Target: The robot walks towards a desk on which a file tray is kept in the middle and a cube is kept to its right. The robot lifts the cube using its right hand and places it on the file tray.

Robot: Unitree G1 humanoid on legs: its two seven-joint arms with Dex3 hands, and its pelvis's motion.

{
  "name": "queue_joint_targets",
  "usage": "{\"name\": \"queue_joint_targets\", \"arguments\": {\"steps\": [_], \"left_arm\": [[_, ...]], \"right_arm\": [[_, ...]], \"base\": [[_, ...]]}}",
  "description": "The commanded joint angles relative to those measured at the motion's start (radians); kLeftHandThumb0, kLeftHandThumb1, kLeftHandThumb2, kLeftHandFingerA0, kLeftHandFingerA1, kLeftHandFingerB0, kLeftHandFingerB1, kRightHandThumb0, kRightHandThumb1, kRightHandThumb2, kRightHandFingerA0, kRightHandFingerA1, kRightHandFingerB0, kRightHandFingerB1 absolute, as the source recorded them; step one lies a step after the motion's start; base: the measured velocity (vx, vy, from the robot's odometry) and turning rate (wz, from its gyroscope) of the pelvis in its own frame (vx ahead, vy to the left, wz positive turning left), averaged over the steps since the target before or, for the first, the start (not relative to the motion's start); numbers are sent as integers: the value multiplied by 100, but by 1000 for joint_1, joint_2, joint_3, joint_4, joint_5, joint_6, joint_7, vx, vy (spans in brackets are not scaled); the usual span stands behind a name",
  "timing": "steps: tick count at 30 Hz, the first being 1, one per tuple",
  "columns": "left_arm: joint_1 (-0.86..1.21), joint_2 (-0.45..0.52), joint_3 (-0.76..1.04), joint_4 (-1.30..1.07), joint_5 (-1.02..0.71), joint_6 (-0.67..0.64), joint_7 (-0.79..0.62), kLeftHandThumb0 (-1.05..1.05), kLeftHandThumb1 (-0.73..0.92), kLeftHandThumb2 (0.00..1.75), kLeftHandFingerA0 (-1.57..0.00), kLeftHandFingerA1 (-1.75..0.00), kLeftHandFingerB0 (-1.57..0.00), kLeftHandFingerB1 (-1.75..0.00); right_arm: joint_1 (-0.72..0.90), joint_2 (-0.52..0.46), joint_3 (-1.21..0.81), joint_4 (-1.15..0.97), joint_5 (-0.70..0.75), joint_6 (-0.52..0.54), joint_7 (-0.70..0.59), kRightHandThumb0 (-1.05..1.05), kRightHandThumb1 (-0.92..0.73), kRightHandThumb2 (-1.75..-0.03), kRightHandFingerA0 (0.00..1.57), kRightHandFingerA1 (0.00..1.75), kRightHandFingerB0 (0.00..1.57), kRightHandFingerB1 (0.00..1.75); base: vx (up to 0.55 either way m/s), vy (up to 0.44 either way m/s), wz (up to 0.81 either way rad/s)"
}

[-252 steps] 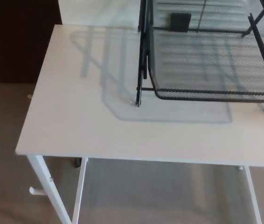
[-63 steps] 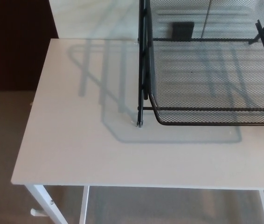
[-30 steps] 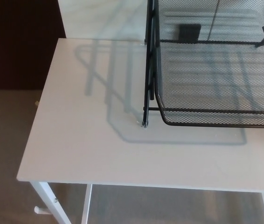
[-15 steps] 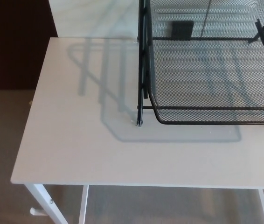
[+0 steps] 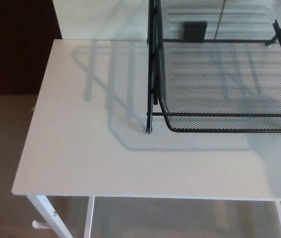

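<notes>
Neither robot hand shows in my head view, so I cannot tell whether either one is released, clenched or grasping anything. What I have is the white surface (image 5: pixel 81 144) seen from above. The black mesh file tray (image 5: pixel 230 130) stands on its right part and runs out of the picture at the top and right. The tray's basket looks empty as far as I can see it. A small dark rectangle (image 5: pixel 194 30) shows through the mesh near the back, and I cannot say what it is. The cube is not in view. Going by the task, it should lie to the right of the tray, beyond the picture's right edge.

I judge the step in hand to be the approach and the search for the cube, with the lift not yet begun. To do it well I would turn or sidestep toward the robot's right until the tray's right side and the cube both sit in the picture. I would stop square to the front edge of the surface. Only then would I bring the right robot hand in, low and from the right, clear of the tray's upright frame (image 5: pixel 153 74), so it meets the cube and not the wire.
</notes>
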Motion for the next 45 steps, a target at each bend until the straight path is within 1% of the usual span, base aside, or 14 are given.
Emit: {"name": "queue_joint_targets", "arguments": {"steps": [1,9,11,14,19,30,31,32,36,38,40,42,43,45], "left_arm": [[19,28,21,-16,-8,-41,-2,-102,85,81,-49,-109,-29,-91],[13,22,17,-19,2,-34,6,-101,87,83,-45,-98,-29,-84],[16,26,15,-19,7,-44,9,-101,87,83,-46,-99,-30,-85],[0,26,9,-10,13,-42,9,-102,88,83,-47,-100,-30,-85],[9,32,3,-25,17,-48,-4,-100,87,81,-46,-105,-26,-86],[2,30,-21,-9,33,-55,13,-100,89,80,-47,-104,-29,-86],[7,30,-17,-16,27,-55,8,-92,69,129,-59,-94,-27,-74],[9,33,-20,-15,30,-59,8,-100,89,81,-45,-103,-27,-85],[8,33,-20,-16,28,-54,6,-101,87,81,-45,-104,-27,-87],[9,34,-18,-18,25,-48,4,-99,87,81,-44,-103,-27,-85],[14,33,-18,-22,24,-52,2,-100,87,82,-44,-104,-27,-87],[12,33,-18,-17,24,-46,4,-100,87,80,-47,-103,-28,-84],[6,32,-18,-10,24,-41,5,-100,87,80,-48,-102,-27,-85],[5,30,-12,-7,18,-39,2,-99,87,80,-46,-102,-26,-84]], "right_arm": [[-136,-2,-32,-225,156,91,119,-18,-55,-105,87,175,73,161],[-315,106,226,-345,71,62,201,-21,-63,-90,91,171,77,145],[-357,139,340,-342,22,139,274,-27,-55,-109,115,130,93,114],[-380,139,418,-342,-26,230,340,-22,-60,-100,91,166,84,140],[-447,165,572,-174,-55,329,506,-16,-69,-85,95,135,94,101],[-466,225,765,105,-154,303,523,-11,-61,-96,95,122,92,76],[-463,230,778,93,-190,317,489,-17,-65,-79,95,109,85,67],[-460,241,781,100,-200,316,458,-19,-65,-69,87,117,78,63],[-470,229,814,92,-256,296,431,-30,-68,-62,73,136,64,49],[-477,235,818,59,-271,327,448,-40,-70,-61,57,82,54,45],[-477,228,822,41,-285,333,464,-46,-55,-91,46,69,38,54],[-472,220,817,16,-288,339,484,-51,-69,-62,12,44,22,30],[-469,212,817,8,-302,328,474,-55,-57,-69,0,10,9,28],[-449,195,802,-25,-327,290,418,-88,-45,-71,0,7,10,3]], "base": [[0,0,0],[0,0,0],[0,0,0],[0,0,0],[0,0,0],[0,0,0],[0,0,0],[0,0,0],[0,0,0],[0,0,0],[0,0,0],[0,0,0],[0,0,0],[0,0,0]]}}
